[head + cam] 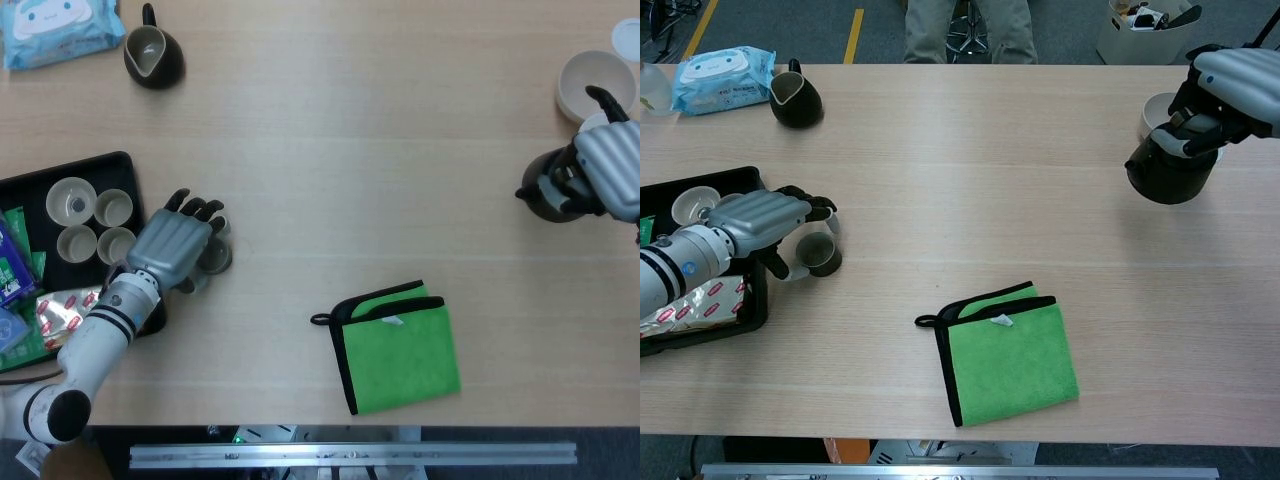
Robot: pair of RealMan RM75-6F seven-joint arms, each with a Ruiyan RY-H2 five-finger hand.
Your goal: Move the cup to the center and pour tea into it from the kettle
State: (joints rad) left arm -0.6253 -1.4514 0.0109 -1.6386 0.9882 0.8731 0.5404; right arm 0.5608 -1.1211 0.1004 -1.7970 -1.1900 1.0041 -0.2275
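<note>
A small olive cup stands on the table just right of the black tray. My left hand lies over it: the fingers reach past its far rim and the thumb sits at its near left side. The fingers are apart, and no firm hold on the cup shows. At the far right my right hand grips the dark round kettle from above by its handle. The kettle is upright.
The black tray at the left holds several pale cups and snack packs. A dark pitcher and a wipes pack sit far left. A green cloth lies front centre. A white bowl stands behind the kettle.
</note>
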